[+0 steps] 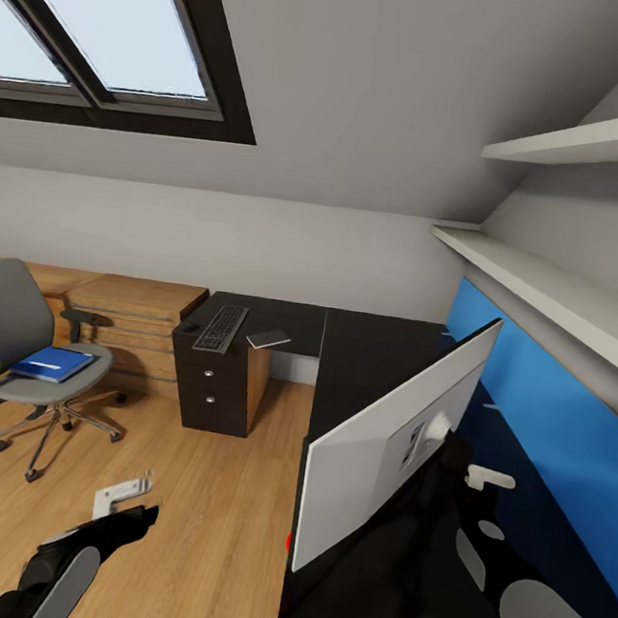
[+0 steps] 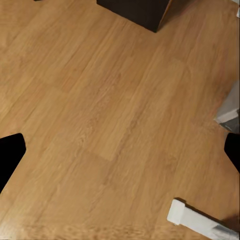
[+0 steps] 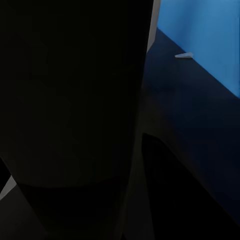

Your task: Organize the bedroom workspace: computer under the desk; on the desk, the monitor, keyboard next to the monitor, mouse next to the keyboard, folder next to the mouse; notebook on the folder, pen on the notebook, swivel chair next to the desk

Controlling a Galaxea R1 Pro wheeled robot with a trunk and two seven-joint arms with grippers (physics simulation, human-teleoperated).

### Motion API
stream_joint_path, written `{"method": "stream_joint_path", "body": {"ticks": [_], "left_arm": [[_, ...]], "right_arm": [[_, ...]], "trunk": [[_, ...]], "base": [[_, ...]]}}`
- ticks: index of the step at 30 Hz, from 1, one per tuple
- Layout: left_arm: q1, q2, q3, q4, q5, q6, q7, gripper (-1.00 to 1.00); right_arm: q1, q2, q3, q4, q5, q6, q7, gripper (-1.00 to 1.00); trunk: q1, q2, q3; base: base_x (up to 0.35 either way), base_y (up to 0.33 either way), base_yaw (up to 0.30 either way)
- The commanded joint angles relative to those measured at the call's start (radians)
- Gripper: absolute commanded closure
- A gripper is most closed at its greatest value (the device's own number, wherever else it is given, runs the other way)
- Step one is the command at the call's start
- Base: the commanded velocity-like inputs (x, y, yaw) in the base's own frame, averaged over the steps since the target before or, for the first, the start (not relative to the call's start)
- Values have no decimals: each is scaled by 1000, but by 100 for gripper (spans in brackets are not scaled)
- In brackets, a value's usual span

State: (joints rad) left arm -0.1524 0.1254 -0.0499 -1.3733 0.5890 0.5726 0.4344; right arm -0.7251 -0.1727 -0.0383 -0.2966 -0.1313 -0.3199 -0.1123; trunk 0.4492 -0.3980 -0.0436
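Note:
The monitor stands slantwise over the black desk, its grey back toward me. My right gripper is close behind it, its jaws hidden in the dark. The keyboard, the mouse and the grey notebook lie on the desk's far wing. The blue folder, with a thin whitish pen on it, rests on the swivel chair at the left. My left gripper hangs open over the wood floor. What is likely the computer is partly in view.
A wooden dresser stands behind the chair, and the desk's drawer pedestal is beside it. A blue wall panel and two white shelves line the right wall. A small white piece shows near my left gripper.

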Motion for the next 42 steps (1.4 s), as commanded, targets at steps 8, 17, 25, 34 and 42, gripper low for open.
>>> {"method": "stream_joint_path", "body": {"ticks": [8, 17, 25, 34, 42], "left_arm": [[-1, 1, 5, 35, 5, -9, 6, -100], [-1, 0, 4, 32, 5, -10, 5, -100], [-1, 0, 4, 31, 5, -10, 6, -100], [-1, 0, 3, 31, 5, -10, 6, -100], [-1, -1, 2, 31, 5, -10, 6, -100]], "right_arm": [[-1, -2, 9, 4, -25, -7, -2, 100], [-1, -1, 9, 4, -27, -7, -6, 100], [-1, 0, 9, 4, -27, -7, -6, 100], [-1, 1, 9, 4, -26, -7, -6, 100], [-1, 1, 9, 4, -26, -7, -6, 100]], "trunk": [[1, -2, -2], [1, -2, -2], [1, -2, 1], [1, -2, 1], [1, -2, 1]], "base": [[0, 0, 0], [0, 0, -11], [0, 0, -161], [0, 0, -146], [28, -19, -15]]}}
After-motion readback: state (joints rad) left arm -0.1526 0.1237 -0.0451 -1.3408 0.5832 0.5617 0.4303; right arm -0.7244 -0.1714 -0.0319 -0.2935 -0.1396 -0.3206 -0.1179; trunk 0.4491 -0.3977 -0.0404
